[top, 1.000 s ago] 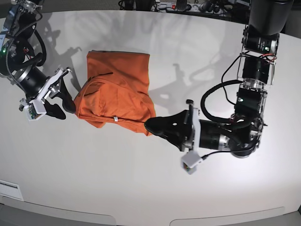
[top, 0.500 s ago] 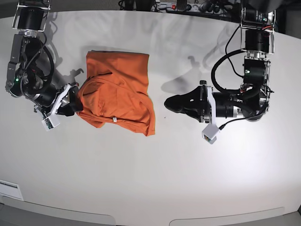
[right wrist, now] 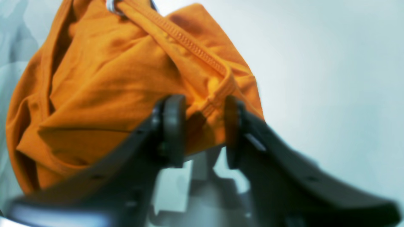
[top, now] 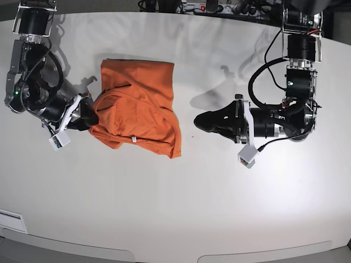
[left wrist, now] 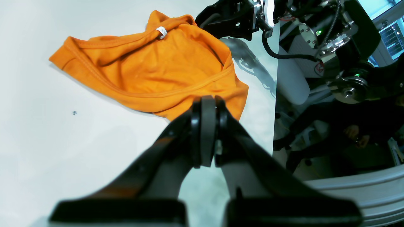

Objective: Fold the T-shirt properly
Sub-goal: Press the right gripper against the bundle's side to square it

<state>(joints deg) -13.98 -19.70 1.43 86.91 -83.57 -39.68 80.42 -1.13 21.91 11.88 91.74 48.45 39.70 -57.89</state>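
The orange T-shirt (top: 140, 104) lies partly folded and rumpled on the white table (top: 181, 208), its white tag (top: 133, 139) near the front edge. My right gripper (top: 90, 116) is at the shirt's left edge. In the right wrist view its fingers (right wrist: 172, 126) stand on either side of a bunched seam of the T-shirt (right wrist: 94, 78), with the gap in the gripper (right wrist: 202, 126) empty and the fabric below. My left gripper (top: 200, 121) hovers right of the shirt, apart from it. Its jaws (left wrist: 206, 104) are shut and hold nothing, with the T-shirt (left wrist: 151, 72) beyond them.
A tiny dark speck (top: 192, 136) lies on the table between the shirt and the left gripper. Cables and a power strip (top: 203, 6) run behind the far edge. The table's side edge (left wrist: 275, 94) shows in the left wrist view.
The left gripper came off the shirt's front right corner and drew back to the right. The right gripper moved lower at the shirt's left edge and its jaws stayed partly open.
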